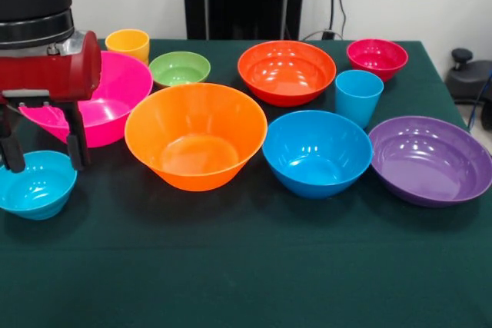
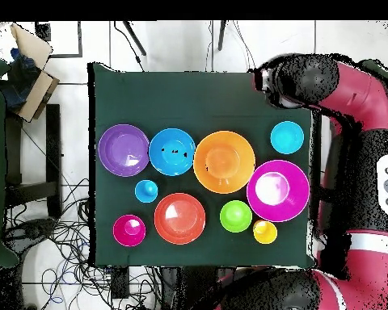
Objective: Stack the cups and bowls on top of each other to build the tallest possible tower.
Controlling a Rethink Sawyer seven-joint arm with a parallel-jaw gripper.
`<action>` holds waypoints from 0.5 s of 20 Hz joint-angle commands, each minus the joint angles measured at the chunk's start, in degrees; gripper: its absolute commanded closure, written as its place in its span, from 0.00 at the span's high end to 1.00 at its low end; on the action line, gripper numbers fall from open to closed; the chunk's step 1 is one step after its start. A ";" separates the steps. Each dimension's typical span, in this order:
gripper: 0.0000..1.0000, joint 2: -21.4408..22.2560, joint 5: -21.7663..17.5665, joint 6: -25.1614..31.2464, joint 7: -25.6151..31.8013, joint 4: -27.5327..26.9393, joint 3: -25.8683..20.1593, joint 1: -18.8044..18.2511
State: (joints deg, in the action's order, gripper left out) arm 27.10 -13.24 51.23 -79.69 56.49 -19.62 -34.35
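The hand [image 1: 42,155] hangs with its two dark fingers [image 1: 75,147] spread apart, well higher than the rim of the teal bowl [image 1: 34,183] at the front view's left edge; they do not touch the rim, and nothing is held between them. Above the fingers sits the red wrist block of the arm [image 1: 50,74], which drops almost straight down from the upper left corner.

Eight bowls and two cups stand singly on the green tabletop [image 1: 246,266]; nothing is stacked, so no tower exists. Taking the large orange bowl [image 1: 196,136] as the clock's centre in the front view: the large pink bowl [image 1: 115,94] lies at ten o'clock, partly behind the arm. The purple bowl [image 1: 430,159] sits far out at three o'clock, the blue bowl [image 1: 317,151] just beside the orange one at three o'clock, and the red-orange bowl [image 1: 287,72] at one o'clock. The green bowl [image 1: 180,68] is at twelve, the magenta bowl [image 1: 377,57] at two, the teal bowl at eight. The light blue cup [image 1: 358,96] stands upright at two o'clock, the yellow cup [image 1: 127,44] upright at eleven, behind the pink bowl.
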 commanded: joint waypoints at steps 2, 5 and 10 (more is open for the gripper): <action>1.00 -3.86 -2.24 0.26 11.15 4.03 -5.33 -0.78; 1.00 -5.33 -2.39 1.25 11.61 2.22 -5.72 -0.65; 1.00 -7.40 -2.80 2.43 12.13 -0.62 -5.94 -0.23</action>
State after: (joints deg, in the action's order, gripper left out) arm 23.98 -13.22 51.22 -79.69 56.13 -20.52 -35.42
